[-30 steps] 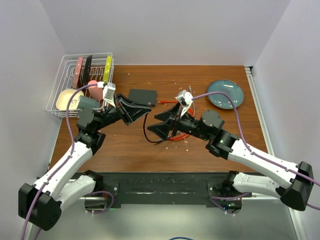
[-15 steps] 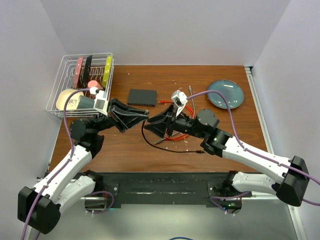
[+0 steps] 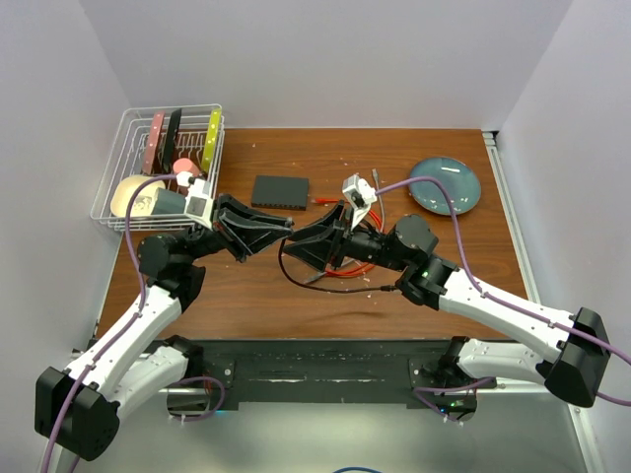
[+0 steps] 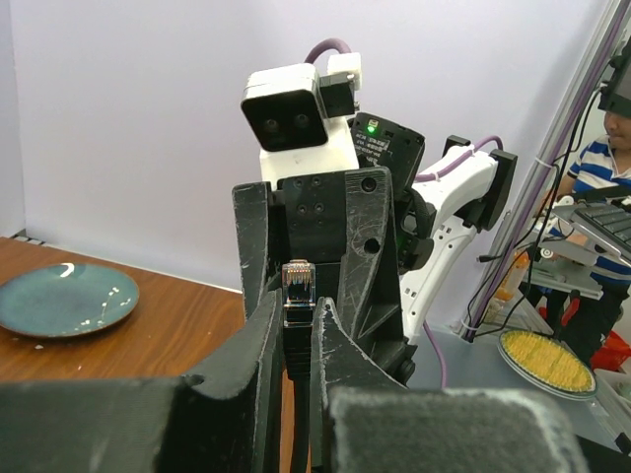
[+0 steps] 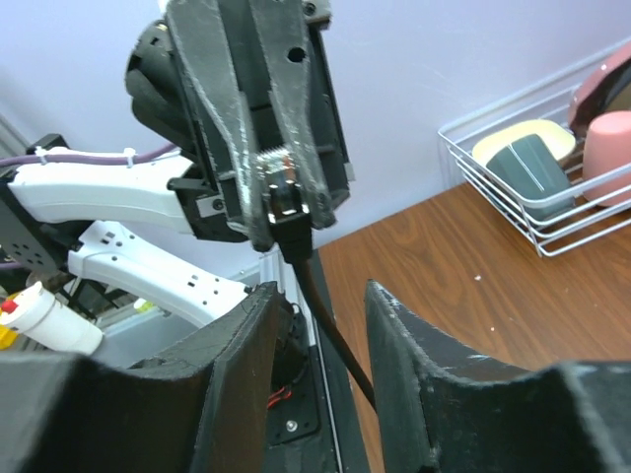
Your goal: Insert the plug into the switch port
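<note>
Closing the part-open right end effector (image 5: 317, 307) squarely on the cable (image 5: 333, 340) it straddles looks wise; the left end effector (image 4: 299, 330) clamps the plug (image 4: 298, 284) mid-frame, the switch box (image 3: 280, 191) lying just above on the table (image 3: 246, 296).

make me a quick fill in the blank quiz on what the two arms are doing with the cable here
1. The left end effector is shut on the ____, whose clear tip sticks out past its fingers.
2. The right end effector stands ____, with the black cable passing between its fingers.
3. In the top view the switch lies between the wire rack and the blue ____.
Missing words: plug; open; plate.
</note>
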Controlling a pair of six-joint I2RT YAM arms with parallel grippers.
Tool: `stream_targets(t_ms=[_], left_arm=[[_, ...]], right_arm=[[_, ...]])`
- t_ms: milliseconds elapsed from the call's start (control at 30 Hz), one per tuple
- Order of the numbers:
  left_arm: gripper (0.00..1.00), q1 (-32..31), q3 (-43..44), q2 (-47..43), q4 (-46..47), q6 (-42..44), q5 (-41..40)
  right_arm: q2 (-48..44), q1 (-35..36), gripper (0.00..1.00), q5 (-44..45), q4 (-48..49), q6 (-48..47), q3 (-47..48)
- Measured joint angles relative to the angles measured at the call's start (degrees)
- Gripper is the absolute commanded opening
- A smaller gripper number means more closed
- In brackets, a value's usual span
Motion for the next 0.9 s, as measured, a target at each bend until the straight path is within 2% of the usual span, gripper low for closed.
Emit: stream_targets(t_ms=[167,367,500,533,567,700,767,833,900], left_arm=[[0.0,0.0,0.0,0.26,0.02,0.0,0.0],[0.0,0.0,0.0,0.33,0.11,0.0,0.04],[0.0,0.0,0.0,0.39,0.24,0.0,0.22],[0.0,0.0,0.0,0.39,0.31,0.0,0.24],[0.0,0.07,0.0,0.39,0.35,-0.02,0.2],[0.0,0.17,0.0,0.37,0.63,-0.07,-0.55],[0.35,0.17,0.0,0.37,0.63,-0.07,-0.68],[0.77,0.17,0.0,0.35,0.74,0.04,-0.68],[0.84,0.0,0.0,0.24,0.11,0.57,-0.52]], right_arm=[[0.0,-0.04,0.38,-1.22,1.68,1.01,-0.02],[0.46,-0.04,0.28,-1.46,3.89,2.27,0.07],[1.92,-0.04,0.13,-1.77,4.63,3.06,0.72],[2.29,-0.07,0.04,-1.9,4.7,3.26,0.96],[2.62,-0.15,0.0,-2.01,4.83,3.63,1.18],[2.91,-0.37,0.0,-2.51,5.33,3.96,1.38],[2.93,-0.42,0.0,-2.54,5.49,4.07,1.38],[2.93,-0.42,0.0,-2.67,5.46,4.11,1.38],[2.95,-0.37,0.0,-2.43,5.16,4.11,1.38]])
